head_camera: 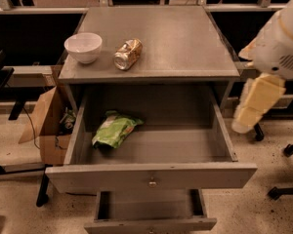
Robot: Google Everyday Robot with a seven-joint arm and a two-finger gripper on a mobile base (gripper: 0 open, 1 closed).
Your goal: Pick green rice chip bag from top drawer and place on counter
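The green rice chip bag (115,128) lies on the floor of the open top drawer (151,175), in its left half. The drawer is pulled far out from under the counter (185,43). My gripper (254,104) hangs on the cream and white arm at the right edge of the view, outside the drawer's right wall and above floor level. It is well apart from the bag and holds nothing that I can see.
A white bowl (83,47) and a dented gold can (128,53) sit on the counter's front left. A narrower lower drawer (150,223) is also pulled out. A cardboard box (49,126) stands left of the cabinet, and chair bases (288,169) stand at the right.
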